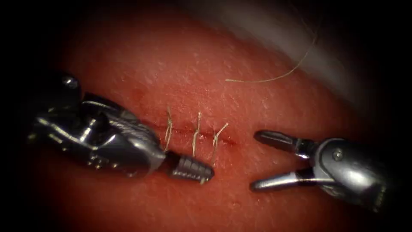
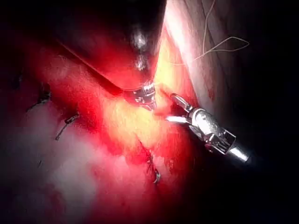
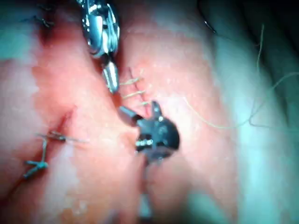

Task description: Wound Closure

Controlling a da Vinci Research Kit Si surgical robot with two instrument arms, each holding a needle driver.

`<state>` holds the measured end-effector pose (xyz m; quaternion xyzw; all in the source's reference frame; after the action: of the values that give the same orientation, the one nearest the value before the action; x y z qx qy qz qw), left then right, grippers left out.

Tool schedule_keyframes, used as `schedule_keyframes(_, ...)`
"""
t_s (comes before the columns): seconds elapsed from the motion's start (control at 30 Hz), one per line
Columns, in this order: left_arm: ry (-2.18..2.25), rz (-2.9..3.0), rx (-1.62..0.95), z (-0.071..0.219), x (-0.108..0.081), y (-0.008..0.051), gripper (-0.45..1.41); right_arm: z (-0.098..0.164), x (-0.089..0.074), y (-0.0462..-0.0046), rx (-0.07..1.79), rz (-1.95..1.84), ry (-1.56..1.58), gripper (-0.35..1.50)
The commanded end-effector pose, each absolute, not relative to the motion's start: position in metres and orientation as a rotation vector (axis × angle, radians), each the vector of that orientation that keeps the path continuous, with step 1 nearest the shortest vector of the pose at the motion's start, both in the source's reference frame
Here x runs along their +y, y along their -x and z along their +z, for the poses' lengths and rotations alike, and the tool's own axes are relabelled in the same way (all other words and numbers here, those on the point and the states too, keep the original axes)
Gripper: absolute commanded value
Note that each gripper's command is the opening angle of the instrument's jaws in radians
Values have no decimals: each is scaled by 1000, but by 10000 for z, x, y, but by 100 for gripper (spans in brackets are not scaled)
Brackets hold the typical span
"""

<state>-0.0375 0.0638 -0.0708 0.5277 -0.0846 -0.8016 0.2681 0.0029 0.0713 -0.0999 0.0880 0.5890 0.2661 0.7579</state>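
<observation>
The tissue (image 1: 180, 73) has a cut (image 1: 189, 131) crossed by three thread stitches (image 1: 196, 135). My left tool (image 1: 191, 169) comes in from the left with its jaws shut. Its tip lies on the near side of the cut, by the near end of the rightmost stitch (image 1: 216, 144); I cannot tell whether it pinches thread. My right tool (image 1: 256, 161) hovers just right of the stitches, jaws wide open and holding nothing. The right wrist view shows those open jaws (image 3: 140, 112) beside the stitches (image 3: 133, 88), with the left tool (image 3: 111, 77) close by. I see a curved needle at the top of that view.
A loose thread (image 1: 292, 68) curves over the tissue's far right edge, also seen in the wrist views (image 2: 224, 46) (image 3: 219, 123). Older stitches (image 3: 42, 154) (image 2: 65, 123) sit elsewhere on the tissue. Red fluid wets the cut.
</observation>
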Motion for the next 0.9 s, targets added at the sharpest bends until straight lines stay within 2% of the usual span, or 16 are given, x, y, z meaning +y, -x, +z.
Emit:
schedule_keyframes(0.03, -1430, -2175, -216, -700, 636, 379, -35, -996, 715, -43, 1285, 553, -164, 133)
schedule_keyframes(0.17, -1475, -2194, -205, -693, 648, 373, -35, -1000, 716, -63, 1275, 508, -98, 133)
schedule_keyframes(0.43, -1513, -2198, -225, -694, 658, 364, -35, -999, 718, -106, 1256, 483, -14, 145)
schedule_keyframes(0.9, -1536, -2207, -244, -704, 660, 366, -35, -987, 722, -133, 1248, 485, 15, 145)
